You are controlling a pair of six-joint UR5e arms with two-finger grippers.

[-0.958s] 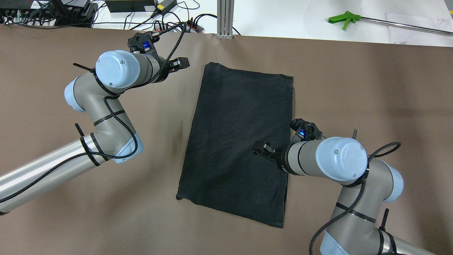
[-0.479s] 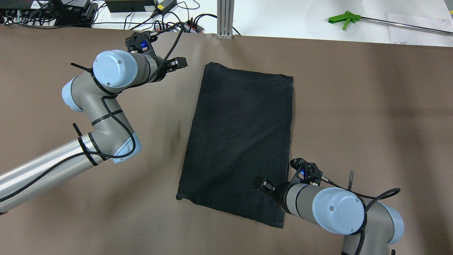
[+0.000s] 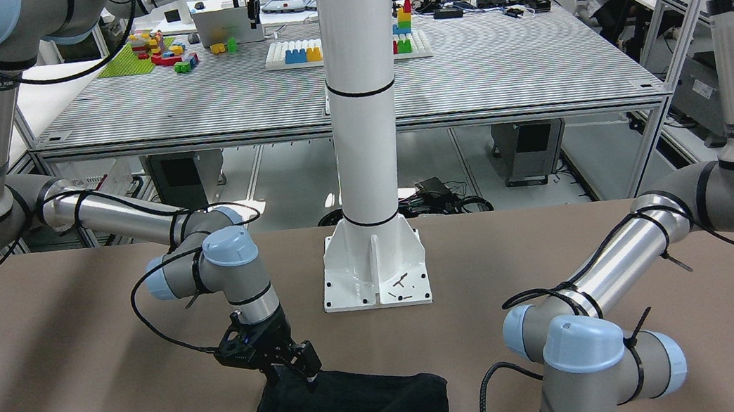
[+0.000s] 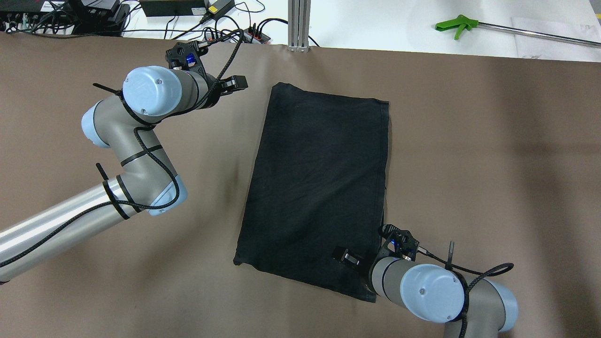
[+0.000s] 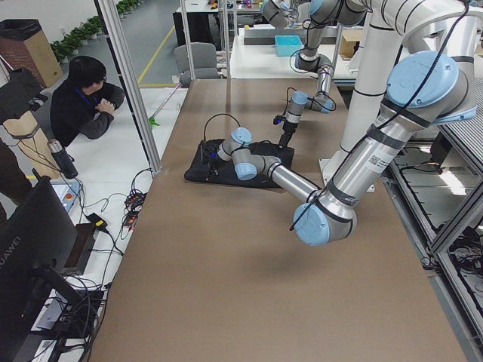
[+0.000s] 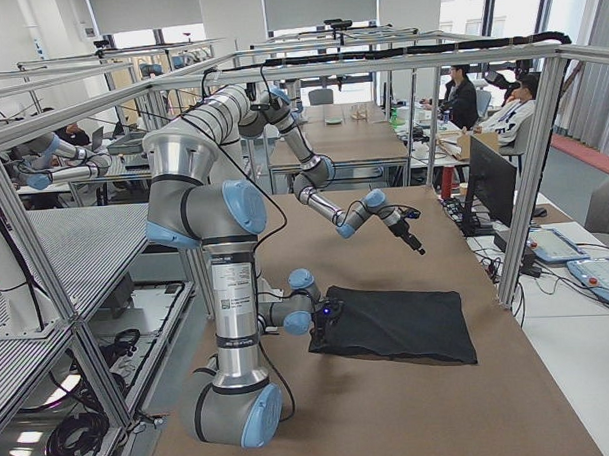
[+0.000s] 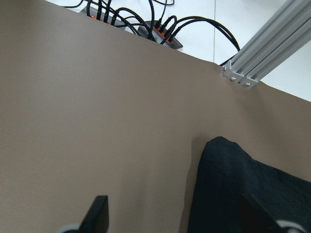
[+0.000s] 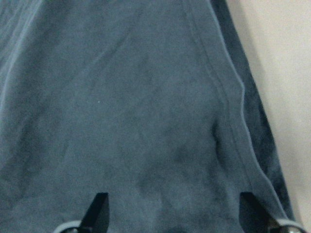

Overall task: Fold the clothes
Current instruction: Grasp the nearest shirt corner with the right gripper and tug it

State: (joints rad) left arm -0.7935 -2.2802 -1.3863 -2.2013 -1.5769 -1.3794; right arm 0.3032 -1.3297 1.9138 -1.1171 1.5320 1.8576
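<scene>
- Clothes (image 4: 319, 188): one black garment is seen lying flat on the brown table (image 4: 469, 141), spread as a tidy, slightly skewed rectangle between the two arms.
- No sleeves or collar are shown. A layered edge with a stitched hem (image 8: 228, 102) is seen in the right wrist view, so at least one fold is judged to be done already.
- The right gripper (image 4: 346, 256) is held low over the near right corner of the garment. Its fingertips (image 8: 99, 206) are set wide apart with cloth seen between them, and nothing is pinched. Whether the tips touch the fabric cannot be told.
- The left gripper (image 4: 238, 83) is positioned over bare table just beside the far left corner, apart from the cloth. Its fingertips (image 7: 99, 213) are likewise spread and empty.
- A further fold is judged to be what is left. No edge is lifted and no corner is grasped, so that fold is not yet begun.
- A grasp of the near corner through all layers is judged to be called for next. If only the top layer were caught, the neat stack could be pulled apart.
</scene>
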